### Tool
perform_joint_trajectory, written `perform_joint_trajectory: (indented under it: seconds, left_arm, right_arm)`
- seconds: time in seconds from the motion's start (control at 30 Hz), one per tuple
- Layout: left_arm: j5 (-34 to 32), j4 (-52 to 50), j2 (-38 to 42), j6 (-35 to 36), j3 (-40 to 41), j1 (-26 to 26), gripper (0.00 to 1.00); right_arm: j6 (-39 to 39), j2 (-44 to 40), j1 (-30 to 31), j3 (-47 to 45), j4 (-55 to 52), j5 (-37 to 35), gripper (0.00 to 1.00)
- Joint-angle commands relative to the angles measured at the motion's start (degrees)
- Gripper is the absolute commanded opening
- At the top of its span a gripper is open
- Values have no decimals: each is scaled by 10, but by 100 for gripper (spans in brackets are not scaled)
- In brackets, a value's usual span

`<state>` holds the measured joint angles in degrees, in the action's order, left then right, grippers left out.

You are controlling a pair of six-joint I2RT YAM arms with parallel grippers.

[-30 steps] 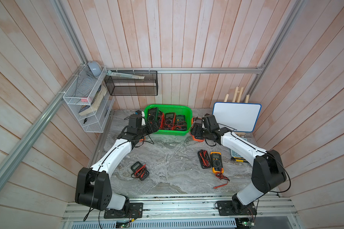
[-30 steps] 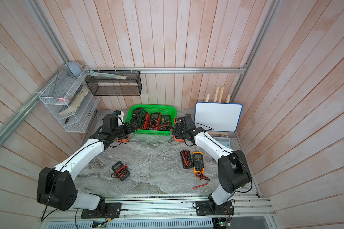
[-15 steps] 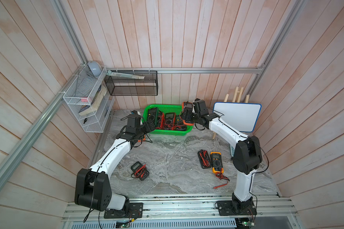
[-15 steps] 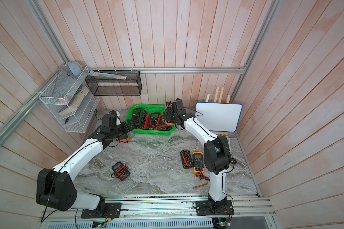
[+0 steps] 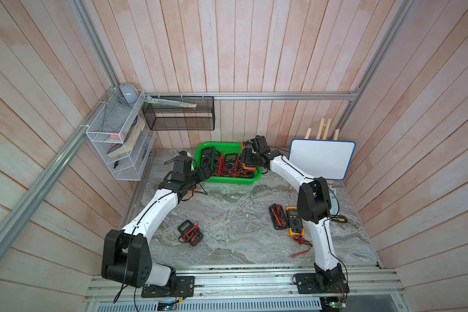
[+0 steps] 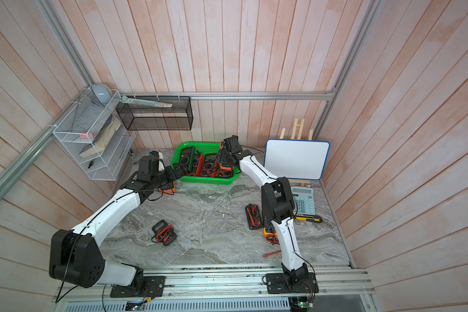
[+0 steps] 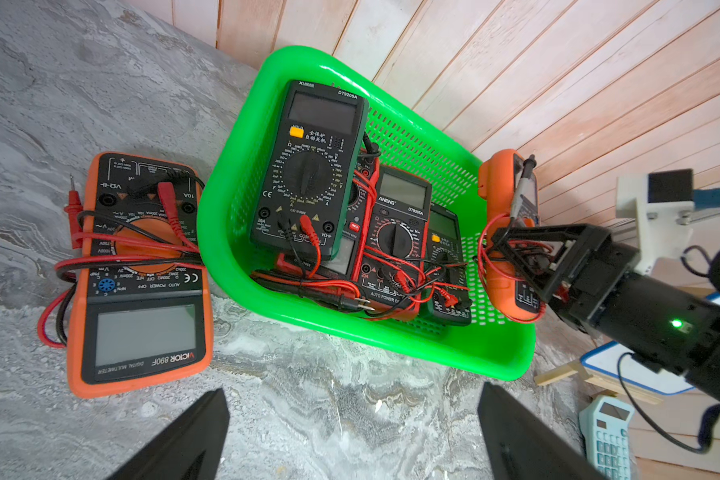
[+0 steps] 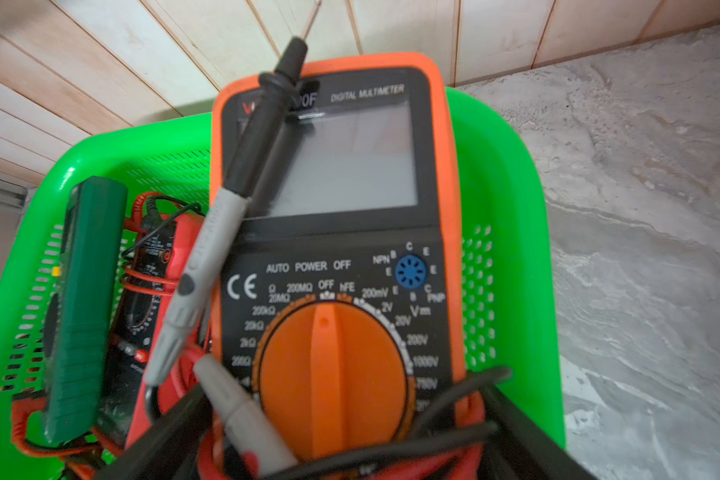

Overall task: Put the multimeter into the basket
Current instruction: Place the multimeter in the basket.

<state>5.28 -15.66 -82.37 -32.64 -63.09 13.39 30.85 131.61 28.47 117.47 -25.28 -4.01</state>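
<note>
- The right gripper (image 7: pixel 520 257) is clamping the held multimeter (image 8: pixel 350 166), an orange-cased unit, across its dial end. The jaws are standing wide around the body and its wrapped leads.
- The held multimeter is hanging at the end of the basket (image 7: pixel 391 345) nearest the right arm, over the inside, short of the end wall. I cannot tell whether it is touching the plastic.
- Its long axis is running steeply upward from the gripper toward the back wall, display end leading. The face is looking toward the right wrist camera, and a black probe (image 8: pixel 258 137) is lying slantwise across the display.
- Three units are already lying inside the basket: a green-cased meter (image 7: pixel 308 166), a red-cased meter (image 7: pixel 395 232) and a darker third meter (image 7: pixel 445 249), with their leads tangling together.
- The left gripper (image 7: pixel 354 392) is hovering empty with its jaws fully spread, near a second orange multimeter (image 7: pixel 142 274) that is lying flat just beside the basket's outer wall.
- Judgement: the carry is nearing completion, while the lowering and release are not yet done.
- On the table (image 5: pixel 227 210), a black meter (image 5: pixel 189 232) and a yellow meter (image 5: pixel 295 224) are also waiting outside the basket.
</note>
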Motion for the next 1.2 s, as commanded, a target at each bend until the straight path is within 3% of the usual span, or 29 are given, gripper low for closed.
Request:
perform_joint_trajectory:
  seconds: [0.0,0.13,0.67,1.17]
  left_arm:
    - [-9,-1,9,-3,10,-4,99]
    - [-9,-2,12,-2,11,-5,100]
    - [-1,-8,14,-6,4,-6,100]
    - [5,-14,21,-8,-8,-7,100]
  right_arm:
    - [-2,16,2,38,-1,-22,38]
    - [2,40,2,52,-13,-25,44]
    - [33,77,2,80,-46,-47,95]
    - [28,23,6,55,-25,-38,98]
